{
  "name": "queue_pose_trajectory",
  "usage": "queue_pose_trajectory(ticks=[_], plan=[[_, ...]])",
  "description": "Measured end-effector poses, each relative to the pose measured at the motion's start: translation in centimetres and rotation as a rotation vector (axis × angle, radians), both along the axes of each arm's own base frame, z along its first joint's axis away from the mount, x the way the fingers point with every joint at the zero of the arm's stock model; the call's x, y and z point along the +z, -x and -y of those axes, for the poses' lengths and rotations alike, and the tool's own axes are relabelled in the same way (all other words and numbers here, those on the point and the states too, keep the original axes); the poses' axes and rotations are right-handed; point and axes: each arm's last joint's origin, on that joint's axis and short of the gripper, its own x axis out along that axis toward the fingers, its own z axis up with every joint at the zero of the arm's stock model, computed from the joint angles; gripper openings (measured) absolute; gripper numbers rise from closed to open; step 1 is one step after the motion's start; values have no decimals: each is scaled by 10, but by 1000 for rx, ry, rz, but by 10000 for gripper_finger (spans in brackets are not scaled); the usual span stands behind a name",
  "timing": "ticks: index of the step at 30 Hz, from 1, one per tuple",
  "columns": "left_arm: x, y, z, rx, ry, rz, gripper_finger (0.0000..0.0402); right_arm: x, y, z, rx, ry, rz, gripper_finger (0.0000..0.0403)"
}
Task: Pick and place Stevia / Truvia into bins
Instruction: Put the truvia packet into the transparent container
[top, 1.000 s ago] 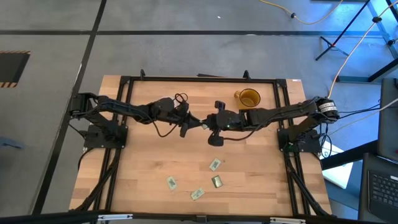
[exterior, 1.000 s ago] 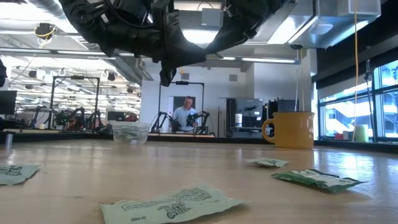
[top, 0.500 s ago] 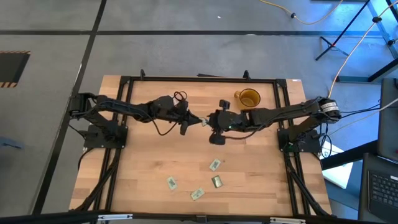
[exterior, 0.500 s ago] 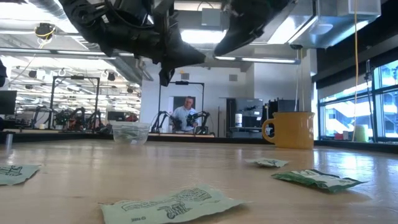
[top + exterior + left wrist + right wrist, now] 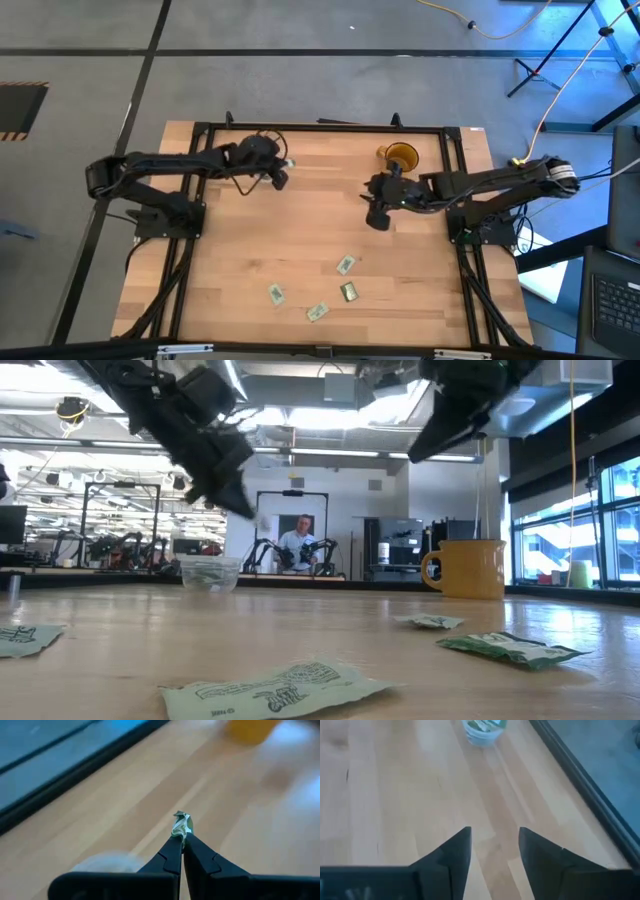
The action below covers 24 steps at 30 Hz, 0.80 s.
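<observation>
While the left gripper (image 5: 180,840) hangs above the table's far left part, its jaws are clamped on one crumpled green-and-white sachet (image 5: 181,824), just beside the clear cup (image 5: 209,573), which already has sachets in it; four more sachets (image 5: 346,265) lie flat on the near middle of the wooden table (image 5: 240,260); the print on the nearest one (image 5: 275,688) is too small to read; the amber mug (image 5: 401,156) stands at the far right; the right gripper (image 5: 493,851) hovers just left of the mug, its jaws apart with nothing between them; beyond the table, a person (image 5: 300,545) sits in the room.
</observation>
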Motion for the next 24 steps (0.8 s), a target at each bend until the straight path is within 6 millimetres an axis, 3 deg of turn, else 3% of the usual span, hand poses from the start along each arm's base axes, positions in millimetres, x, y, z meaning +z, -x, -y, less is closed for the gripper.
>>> queue_pose_trajectory(ticks=[9, 24], plan=[[-13, 23, -16, 97, 101, -145, 5, -24, 14, 1, -32, -34, 14, 168], [-21, 32, -13, 76, 200, -234, 7, -26, 14, 1, -31, -35, 23, 168]])
